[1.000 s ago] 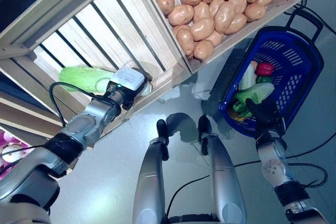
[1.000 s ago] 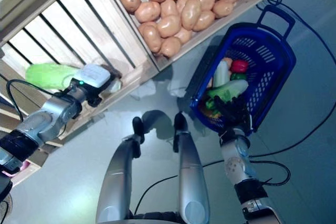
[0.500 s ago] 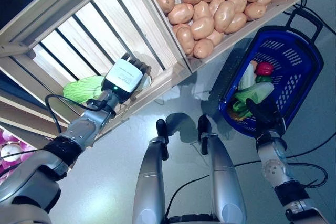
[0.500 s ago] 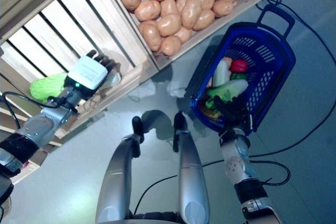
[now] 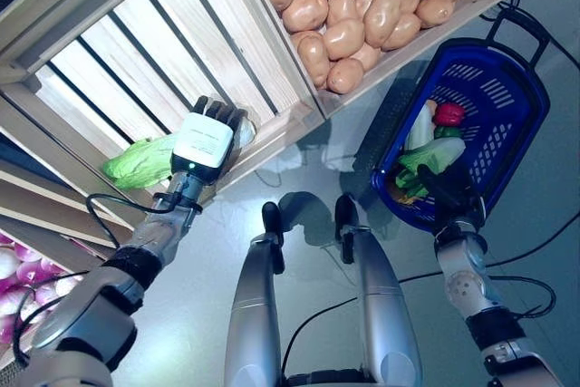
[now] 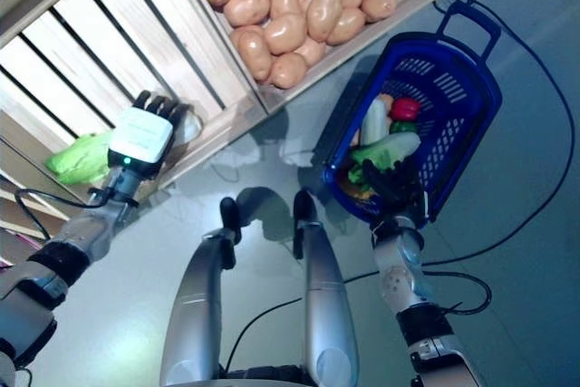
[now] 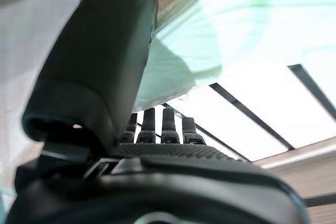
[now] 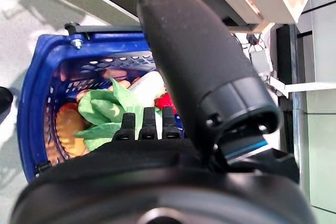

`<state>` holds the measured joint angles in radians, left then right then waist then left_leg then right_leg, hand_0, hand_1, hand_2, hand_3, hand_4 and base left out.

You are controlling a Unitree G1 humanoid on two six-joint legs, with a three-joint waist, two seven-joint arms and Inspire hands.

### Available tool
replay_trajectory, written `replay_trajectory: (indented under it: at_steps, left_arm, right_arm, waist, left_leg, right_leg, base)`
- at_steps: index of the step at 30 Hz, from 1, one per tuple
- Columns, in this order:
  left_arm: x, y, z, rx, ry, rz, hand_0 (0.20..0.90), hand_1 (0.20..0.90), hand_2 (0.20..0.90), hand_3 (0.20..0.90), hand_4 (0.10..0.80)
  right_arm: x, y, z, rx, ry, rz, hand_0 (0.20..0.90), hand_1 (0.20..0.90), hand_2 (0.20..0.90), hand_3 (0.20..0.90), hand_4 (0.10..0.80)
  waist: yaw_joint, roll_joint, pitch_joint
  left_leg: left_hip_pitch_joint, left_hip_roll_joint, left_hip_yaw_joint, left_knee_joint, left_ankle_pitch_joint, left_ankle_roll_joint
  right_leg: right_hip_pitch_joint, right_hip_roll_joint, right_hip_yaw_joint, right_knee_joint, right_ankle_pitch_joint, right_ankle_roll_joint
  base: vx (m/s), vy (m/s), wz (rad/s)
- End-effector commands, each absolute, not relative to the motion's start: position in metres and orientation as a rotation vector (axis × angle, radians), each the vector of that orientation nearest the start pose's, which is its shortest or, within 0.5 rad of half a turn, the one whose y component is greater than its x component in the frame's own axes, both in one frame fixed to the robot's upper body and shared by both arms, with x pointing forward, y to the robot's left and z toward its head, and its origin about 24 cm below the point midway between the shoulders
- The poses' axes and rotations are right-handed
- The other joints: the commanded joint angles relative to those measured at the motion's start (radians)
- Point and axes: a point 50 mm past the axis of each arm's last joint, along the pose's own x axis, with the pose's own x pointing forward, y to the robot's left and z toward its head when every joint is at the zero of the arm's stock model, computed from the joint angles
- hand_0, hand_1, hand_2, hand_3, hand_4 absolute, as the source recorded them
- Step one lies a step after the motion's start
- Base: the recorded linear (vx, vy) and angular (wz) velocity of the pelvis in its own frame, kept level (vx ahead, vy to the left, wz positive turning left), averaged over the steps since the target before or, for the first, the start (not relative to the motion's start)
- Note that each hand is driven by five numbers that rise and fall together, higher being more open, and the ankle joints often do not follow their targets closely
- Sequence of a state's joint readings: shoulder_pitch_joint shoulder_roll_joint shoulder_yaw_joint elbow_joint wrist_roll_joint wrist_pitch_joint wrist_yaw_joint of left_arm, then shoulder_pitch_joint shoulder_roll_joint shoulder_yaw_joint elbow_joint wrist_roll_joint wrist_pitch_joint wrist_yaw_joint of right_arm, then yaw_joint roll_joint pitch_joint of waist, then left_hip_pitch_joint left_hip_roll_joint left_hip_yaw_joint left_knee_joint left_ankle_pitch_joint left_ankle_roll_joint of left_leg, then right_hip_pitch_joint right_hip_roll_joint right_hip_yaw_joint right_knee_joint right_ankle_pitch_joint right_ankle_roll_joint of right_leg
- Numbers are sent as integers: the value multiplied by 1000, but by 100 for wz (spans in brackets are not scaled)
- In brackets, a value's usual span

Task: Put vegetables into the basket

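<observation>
your left hand (image 5: 210,132) has swung from lying across the slatted crate's (image 5: 109,70) front edge beside the green cabbage to pointing up into the crate, fingers straight and grasping nothing, so the cabbage remains unpicked at that edge. your right hand (image 5: 444,193) stays open at the blue basket's (image 5: 507,97) rim.

your left hand (image 5: 210,130) has swung from lying across the slatted crate's (image 5: 109,70) front edge to pointing up into it, fingers straight. the green cabbage (image 5: 138,161), earlier beyond the wrist, now lies just beside the forearm.
</observation>
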<state>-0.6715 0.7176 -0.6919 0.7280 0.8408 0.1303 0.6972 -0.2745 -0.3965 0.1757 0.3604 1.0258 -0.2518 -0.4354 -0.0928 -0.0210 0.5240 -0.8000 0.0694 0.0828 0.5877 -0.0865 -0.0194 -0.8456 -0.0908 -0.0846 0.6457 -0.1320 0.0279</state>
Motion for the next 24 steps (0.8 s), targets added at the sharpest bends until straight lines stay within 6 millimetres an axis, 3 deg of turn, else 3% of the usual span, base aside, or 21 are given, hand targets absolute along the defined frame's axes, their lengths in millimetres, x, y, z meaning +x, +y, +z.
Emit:
replay_trajectory:
  at_steps: [1,12,13,14,15,16,24]
  left_arm:
    - [355,254,152,1760,-537,560,900,900,900,900,800]
    - [358,256,141,1390,-394,726,900,900,900,900,800]
    - [358,256,140,1381,-390,730,761,761,761,761,707]
    - [359,254,139,1356,-384,738,446,446,446,446,497]
    - [359,254,139,1349,-381,741,333,333,333,333,422]
    - [359,254,138,1342,-376,744,300,300,300,300,400]
    - [360,251,136,1326,-366,733,300,300,300,300,400]
  right_arm:
    - [299,-235,74,563,-125,-460,900,900,900,900,800]
    - [305,-225,73,582,-122,-463,900,900,900,900,800]
    - [305,-224,72,585,-120,-462,900,900,900,900,800]
    - [305,-222,73,588,-119,-457,900,900,900,900,800]
    - [306,-222,73,588,-120,-455,900,900,900,900,800]
    - [306,-221,73,589,-121,-454,900,900,900,900,800]
    - [307,-217,76,580,-126,-449,900,900,900,900,800]
  waist:
    - [8,-22,-4]
    - [15,-54,-4]
    - [16,-56,-4]
    - [15,-59,-4]
    - [16,-60,-4]
    - [15,-60,-4]
    - [11,-56,-4]
  left_leg:
    - [-2,-8,18,-31,24,0]
    - [-7,-15,1,-41,30,2]
    - [-7,-15,-1,-42,30,2]
    - [-7,-16,-2,-41,29,3]
    - [-6,-17,-3,-42,29,3]
    - [-5,-19,-3,-44,29,3]
    - [8,-27,0,-53,27,4]
  right_leg:
    - [45,-14,-22,-59,80,22]
    - [40,7,-14,-65,87,23]
    - [40,8,-15,-64,87,23]
    - [40,10,-15,-65,87,23]
    - [40,11,-14,-65,87,23]
    - [42,12,-13,-66,88,23]
    - [53,18,-4,-81,89,22]
  base:
    - [0,0,0]
    - [-3,-17,0]
    - [-3,-36,3]
    - [-2,-27,3]
    - [0,0,0]
    - [0,0,0]
    - [0,0,0]
